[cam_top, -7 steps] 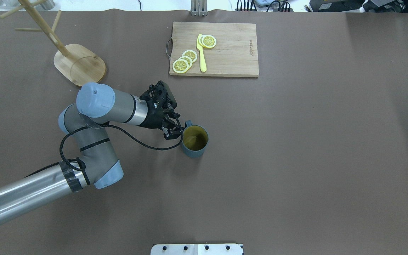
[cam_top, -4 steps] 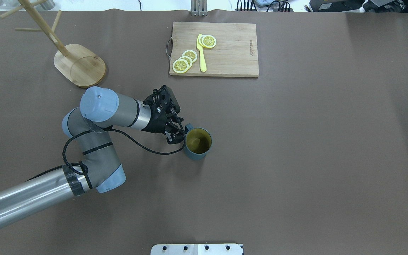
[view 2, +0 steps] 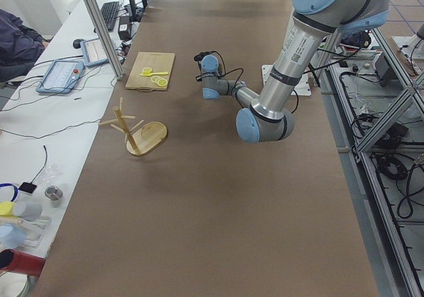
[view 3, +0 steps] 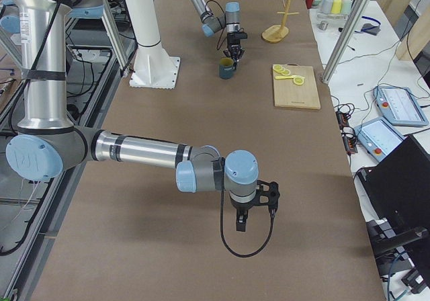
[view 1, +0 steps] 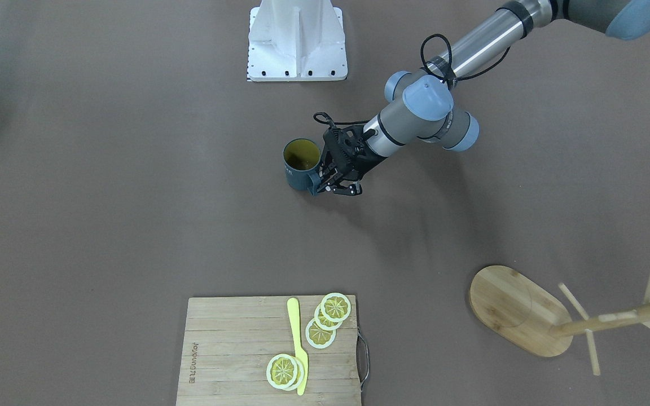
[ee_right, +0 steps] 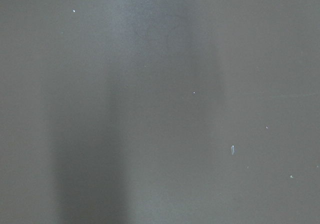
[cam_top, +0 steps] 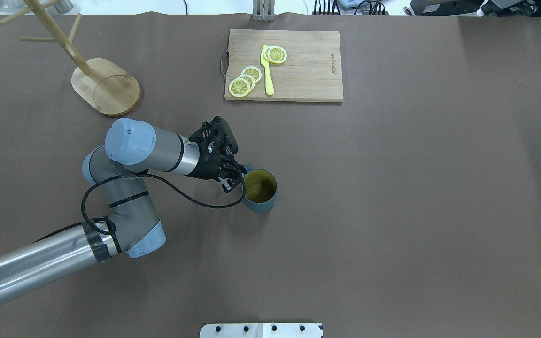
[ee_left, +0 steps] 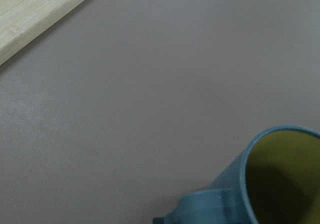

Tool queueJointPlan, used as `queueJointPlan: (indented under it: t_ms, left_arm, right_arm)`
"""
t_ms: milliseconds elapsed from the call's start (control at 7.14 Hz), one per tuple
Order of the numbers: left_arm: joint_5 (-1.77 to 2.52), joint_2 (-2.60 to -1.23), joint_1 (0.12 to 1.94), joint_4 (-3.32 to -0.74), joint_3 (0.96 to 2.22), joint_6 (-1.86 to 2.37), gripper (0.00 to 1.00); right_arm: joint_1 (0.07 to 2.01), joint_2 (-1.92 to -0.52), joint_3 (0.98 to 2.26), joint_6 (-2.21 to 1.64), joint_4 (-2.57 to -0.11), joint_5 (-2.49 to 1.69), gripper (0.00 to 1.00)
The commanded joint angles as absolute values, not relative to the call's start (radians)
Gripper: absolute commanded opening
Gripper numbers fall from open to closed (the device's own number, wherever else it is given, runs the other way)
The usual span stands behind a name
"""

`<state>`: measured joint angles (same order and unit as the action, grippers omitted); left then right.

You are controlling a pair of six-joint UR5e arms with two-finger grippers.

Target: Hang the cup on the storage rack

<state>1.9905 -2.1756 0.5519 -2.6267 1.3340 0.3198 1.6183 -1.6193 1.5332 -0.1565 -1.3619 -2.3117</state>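
Overhead exterior: the left hand (cam_top: pixel 236 180) is closing on the loop handle of the cup (cam_top: pixel 260 190), slate-blue outside, yellow-olive within, upright at the middle of the brown bench (cam_top: pixel 392 211). The storage rack (cam_top: pixel 111 89) (pale bamboo, oval base, thin pegs) stands well apart, far left. The wooden cutting board (cam_top: pixel 308 70) carries a stamped brand, too small to read, plus lemon slices (cam_top: pixel 240 87) and a yellow knife (cam_top: pixel 267 70). The right hand (view 3: pixel 255 213): apart or together, I cannot tell.
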Motion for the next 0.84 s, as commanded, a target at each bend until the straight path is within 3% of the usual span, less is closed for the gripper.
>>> queueJointPlan:
  t_ms: [0,700]
  left_arm:
    - [1.991,-2.172,0.551,-2.637,1.333,0.325,0.03]
    - [1.993,-2.171,0.563,-2.700,1.342,0.460,0.00]
  right_arm:
    - [1.618,-1.618,1.529,-0.156,-1.361,-2.312,1.00]
    - [1.618,-1.611,1.523,-0.156,-1.361,-2.312,1.00]
